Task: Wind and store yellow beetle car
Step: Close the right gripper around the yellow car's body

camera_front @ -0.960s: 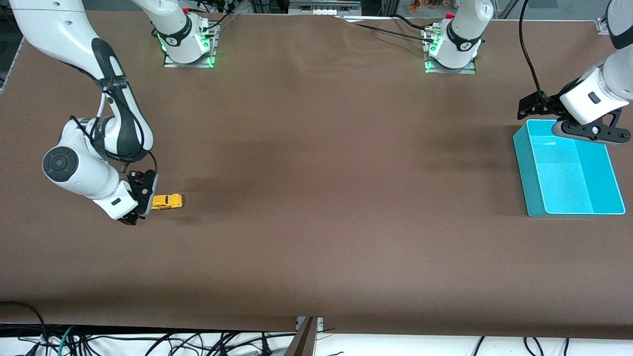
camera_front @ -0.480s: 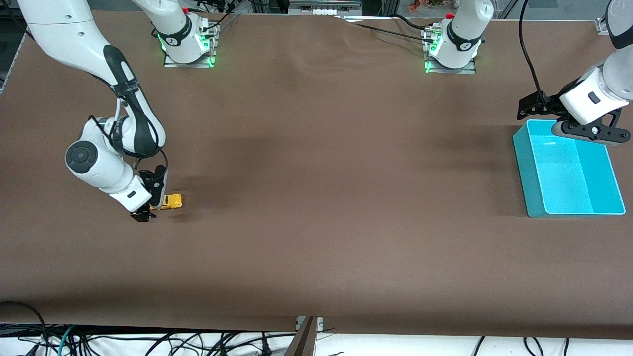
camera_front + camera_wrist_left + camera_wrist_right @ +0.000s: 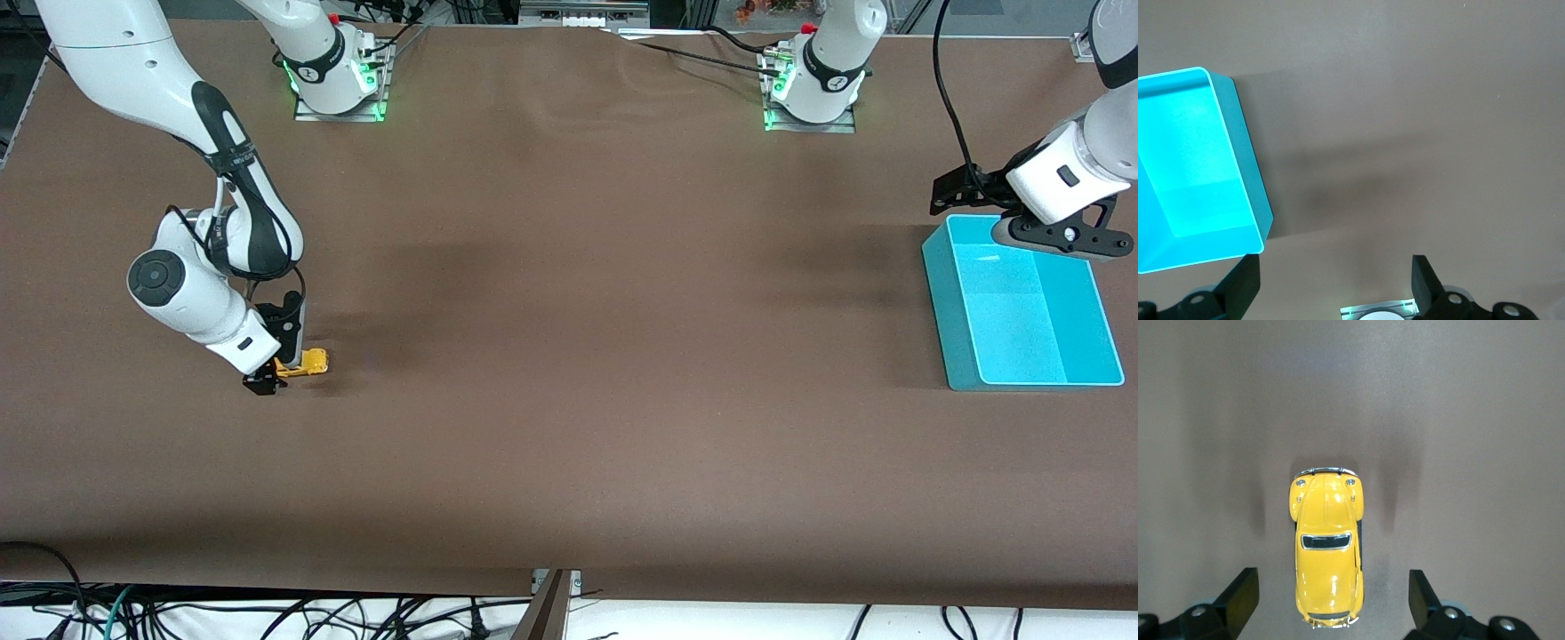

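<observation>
one yellow beetle car (image 3: 307,363) on the brown table (image 3: 569,356), upright on its wheels near the right arm's end, at about nine o'clock in the front view; the right gripper (image 3: 274,373) hangs low over its rear end, fingers (image 3: 1238,597) spread wide on either side of the car and not touching it. one turquoise bin (image 3: 1022,307), open side up, at the left arm's end, about three o'clock in the front view and well apart from the car. the left gripper (image 3: 1335,280) waits over the bin's rim that lies farther from the front camera, fingers (image 3: 1241,283) spread and holding nothing.
</observation>
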